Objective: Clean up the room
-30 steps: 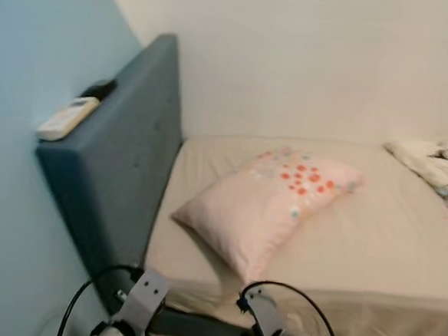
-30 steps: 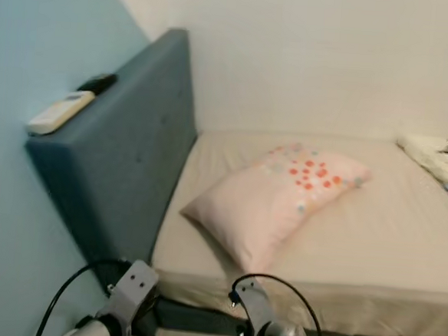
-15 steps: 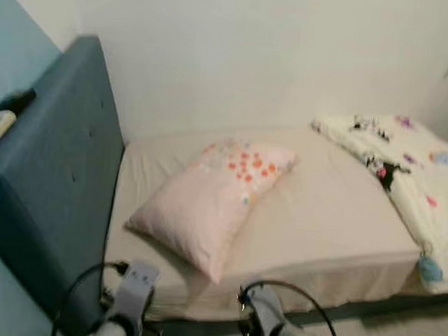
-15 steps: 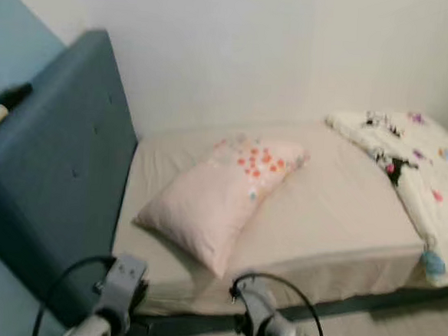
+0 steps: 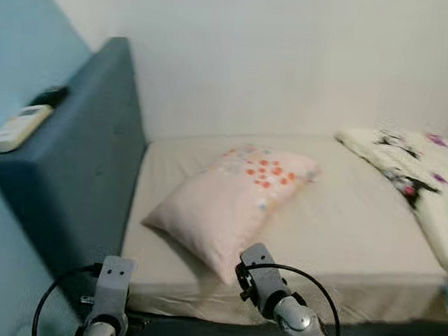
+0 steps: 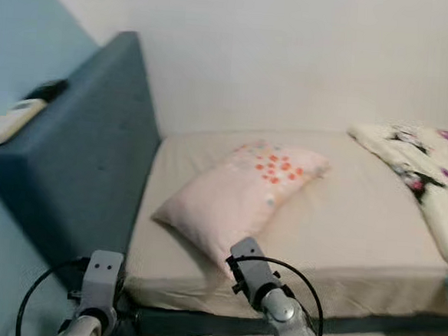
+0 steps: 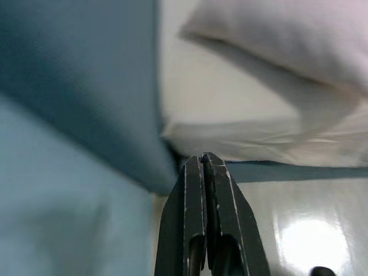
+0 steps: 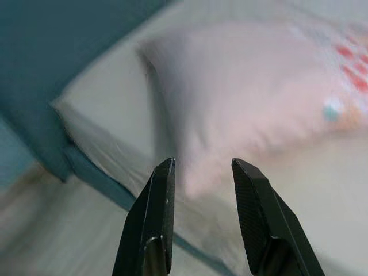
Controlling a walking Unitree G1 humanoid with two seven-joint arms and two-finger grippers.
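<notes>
Right gripper [image 8: 200,172] fingers parted, aimed at pillow [image 5: 233,203] corner near bed [image 5: 343,230] edge; pinch deep fabric; left gripper [image 7: 204,164] fingers closed, empty.

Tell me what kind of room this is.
Most likely a bedroom: a bed with a beige fitted sheet and blue padded headboard, a pale pink pillow with orange dots, and a white patterned blanket.

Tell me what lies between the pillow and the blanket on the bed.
Only bare sheet separates the pillow from the blanket, as the left eye view shows.
</notes>
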